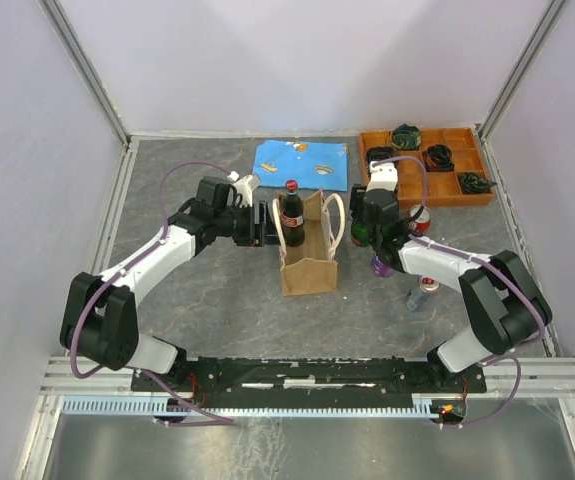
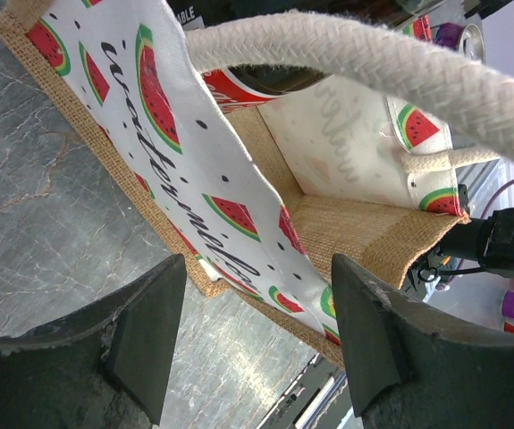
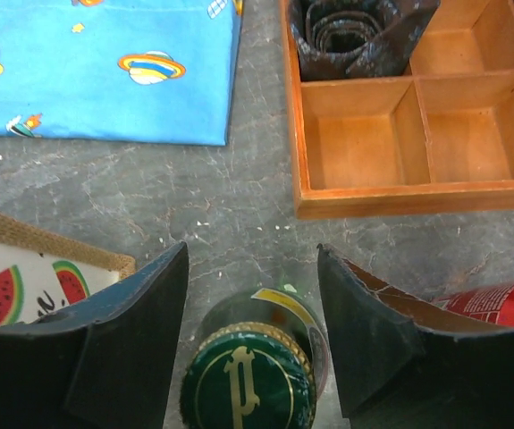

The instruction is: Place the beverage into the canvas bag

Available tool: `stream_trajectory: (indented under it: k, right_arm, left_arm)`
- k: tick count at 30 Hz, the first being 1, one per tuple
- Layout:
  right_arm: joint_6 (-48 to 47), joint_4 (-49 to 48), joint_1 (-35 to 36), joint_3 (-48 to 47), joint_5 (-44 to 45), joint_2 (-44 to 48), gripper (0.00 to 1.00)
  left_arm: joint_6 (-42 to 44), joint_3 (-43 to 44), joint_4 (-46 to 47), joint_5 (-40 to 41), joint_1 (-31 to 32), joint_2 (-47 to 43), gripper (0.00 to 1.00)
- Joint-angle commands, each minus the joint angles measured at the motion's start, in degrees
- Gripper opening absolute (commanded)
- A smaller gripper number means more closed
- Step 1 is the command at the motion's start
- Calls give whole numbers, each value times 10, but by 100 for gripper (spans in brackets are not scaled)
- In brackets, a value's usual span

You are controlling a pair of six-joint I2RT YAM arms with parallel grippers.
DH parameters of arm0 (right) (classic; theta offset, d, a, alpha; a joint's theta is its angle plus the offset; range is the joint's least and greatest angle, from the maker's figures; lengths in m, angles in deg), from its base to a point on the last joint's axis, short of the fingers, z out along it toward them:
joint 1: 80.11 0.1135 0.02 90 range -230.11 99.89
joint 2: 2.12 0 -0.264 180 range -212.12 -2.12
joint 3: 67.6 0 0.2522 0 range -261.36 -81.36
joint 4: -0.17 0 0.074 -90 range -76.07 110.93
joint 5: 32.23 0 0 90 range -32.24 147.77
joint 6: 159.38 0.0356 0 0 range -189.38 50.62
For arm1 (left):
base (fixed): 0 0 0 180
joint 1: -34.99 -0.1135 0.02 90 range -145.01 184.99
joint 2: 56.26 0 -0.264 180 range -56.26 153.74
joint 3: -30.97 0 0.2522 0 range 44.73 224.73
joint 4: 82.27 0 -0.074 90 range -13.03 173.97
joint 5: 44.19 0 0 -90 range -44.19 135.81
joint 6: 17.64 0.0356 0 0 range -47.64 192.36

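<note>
The canvas bag (image 1: 309,265) stands upright mid-table, tan burlap with watermelon prints (image 2: 355,223) and cream rope handles (image 2: 346,45). A cola bottle (image 1: 292,212) with a red cap stands at its far left end, and its red label (image 2: 239,85) shows inside the bag. My left gripper (image 1: 264,222) (image 2: 258,268) is open at the bag's left wall, its fingers not clamped on it. A green bottle (image 1: 363,237) with a green and gold cap (image 3: 248,380) stands right of the bag. My right gripper (image 1: 365,232) (image 3: 253,250) is open, with one finger on each side of the bottle's neck.
A blue patterned cloth (image 1: 302,163) (image 3: 105,71) lies behind the bag. A wooden compartment tray (image 1: 464,190) (image 3: 417,201) with rolled ties sits at the back right. A red can (image 1: 420,218) (image 3: 498,299), a purple can (image 1: 379,265) and a silver can crowd my right arm.
</note>
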Motion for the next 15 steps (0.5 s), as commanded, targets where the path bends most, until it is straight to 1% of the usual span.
stream_trajectory:
  k: [1, 3, 4, 7, 9, 10, 11, 15]
  right_arm:
    - [8, -47, -2, 8, 11, -7, 65]
    - [10, -51, -1, 12, 13, -8, 60]
    - [10, -52, -1, 14, 13, -8, 54]
    - [6, -52, -1, 16, 13, -3, 28]
    - [1, -47, -1, 12, 15, 4, 8]
    - [-2, -42, -1, 9, 15, 9, 1]
    - [-5, -37, -2, 4, 16, 13, 0]
    - [-22, 5, -1, -35, 16, 33, 0]
  left_arm:
    - [32, 24, -1, -8, -1, -1, 72]
    - [32, 25, -2, -8, -1, 0, 72]
    - [32, 25, -2, -7, -1, -1, 72]
    - [32, 25, -3, -8, -1, -1, 72]
    - [33, 26, -3, -8, -1, -1, 72]
    - [33, 25, -3, -8, -2, -1, 72]
    - [33, 25, -3, -8, -1, -1, 72]
    - [33, 23, -3, -8, -1, -1, 72]
